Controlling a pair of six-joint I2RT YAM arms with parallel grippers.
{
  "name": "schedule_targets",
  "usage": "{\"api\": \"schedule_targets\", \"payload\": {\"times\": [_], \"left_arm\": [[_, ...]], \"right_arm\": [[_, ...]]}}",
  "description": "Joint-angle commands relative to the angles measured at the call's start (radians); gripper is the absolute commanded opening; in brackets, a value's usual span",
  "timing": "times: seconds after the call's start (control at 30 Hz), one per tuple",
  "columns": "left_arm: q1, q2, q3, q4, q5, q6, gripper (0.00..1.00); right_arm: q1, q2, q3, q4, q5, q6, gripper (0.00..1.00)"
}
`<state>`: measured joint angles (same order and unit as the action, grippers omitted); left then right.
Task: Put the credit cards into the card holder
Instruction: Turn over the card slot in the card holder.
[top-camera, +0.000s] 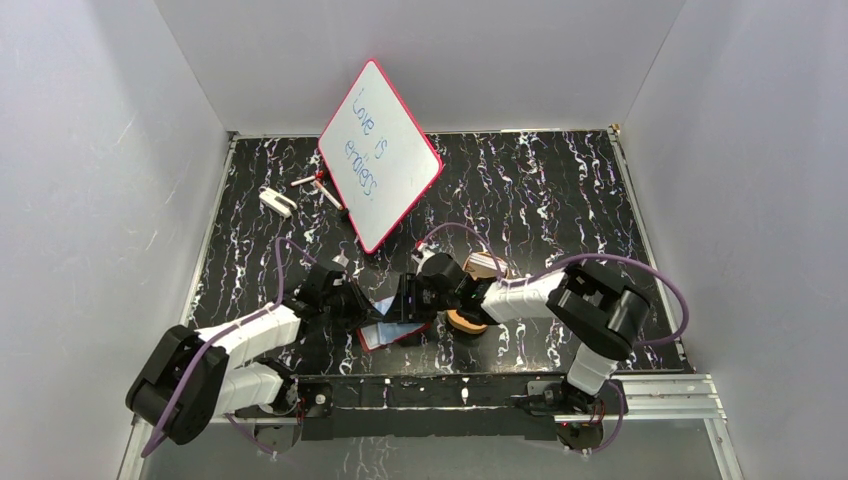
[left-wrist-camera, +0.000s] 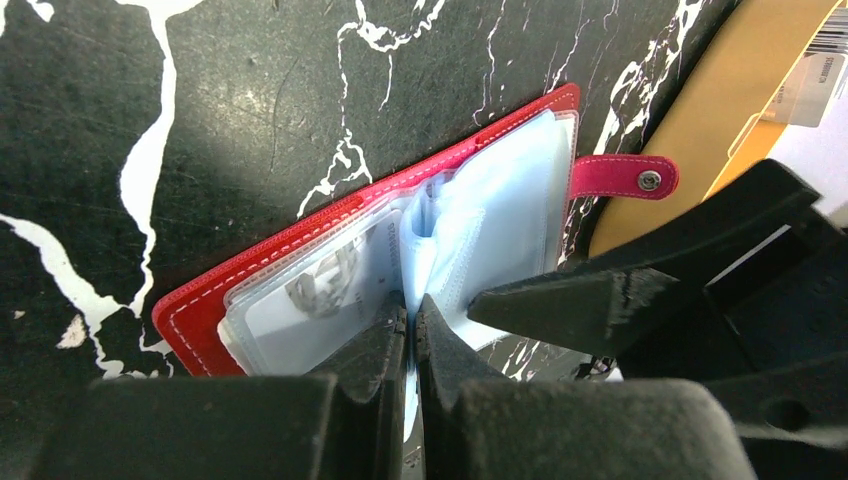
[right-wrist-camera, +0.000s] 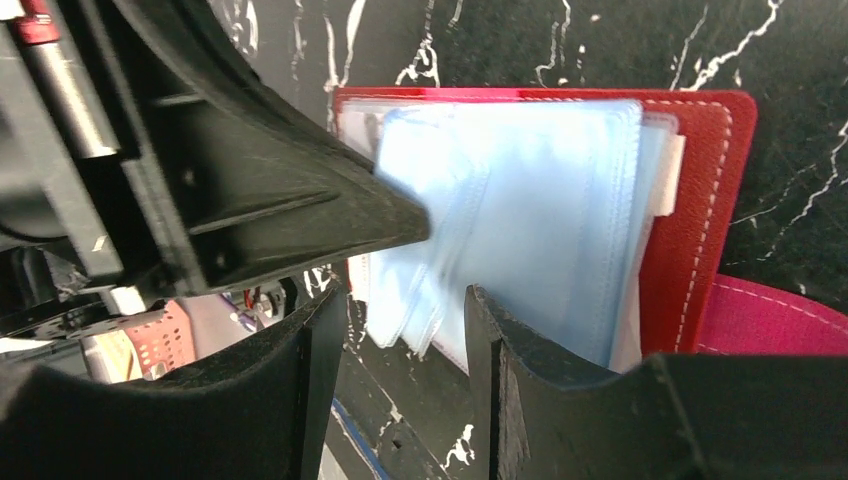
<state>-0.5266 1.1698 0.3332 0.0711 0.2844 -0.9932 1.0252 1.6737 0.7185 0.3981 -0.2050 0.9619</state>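
The card holder (left-wrist-camera: 250, 270), a dark red wallet, lies open on the black marbled table with its bluish clear sleeves (right-wrist-camera: 530, 210) fanned up. Its snap tab (left-wrist-camera: 625, 178) points toward the tray. My left gripper (left-wrist-camera: 410, 312) is shut, pinching the edge of one clear sleeve. A pale credit card (left-wrist-camera: 310, 300) with faint print sits inside the sleeve left of that pinch. My right gripper (right-wrist-camera: 400, 325) is open at the sleeves' loose edge, one finger (right-wrist-camera: 500, 350) lying over them. In the top view both grippers, left (top-camera: 362, 305) and right (top-camera: 412, 300), meet over the card holder (top-camera: 385, 334).
An orange-tan oval tray (top-camera: 466, 321) sits just right of the wallet, with a pale item (top-camera: 487, 264) in it. A red-framed whiteboard (top-camera: 380, 155) leans at the back, with a small white object (top-camera: 277, 200) and markers (top-camera: 320, 185) to its left. White walls enclose the table.
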Motion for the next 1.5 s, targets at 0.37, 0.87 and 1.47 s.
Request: {"api": "schedule_targets", "payload": {"times": [0.37, 0.87, 1.47], "left_arm": [[-0.006, -0.048, -0.046, -0.100, -0.019, -0.005, 0.02], [-0.004, -0.169, 0.002, -0.241, -0.082, -0.011, 0.28], [-0.004, -0.391, 0.104, -0.527, -0.308, -0.041, 0.51]], "right_arm": [[0.004, 0.092, 0.050, 0.125, -0.097, 0.026, 0.55], [0.017, 0.114, 0.074, 0.192, -0.157, 0.043, 0.54], [0.053, 0.163, 0.155, 0.196, -0.178, -0.006, 0.54]]}}
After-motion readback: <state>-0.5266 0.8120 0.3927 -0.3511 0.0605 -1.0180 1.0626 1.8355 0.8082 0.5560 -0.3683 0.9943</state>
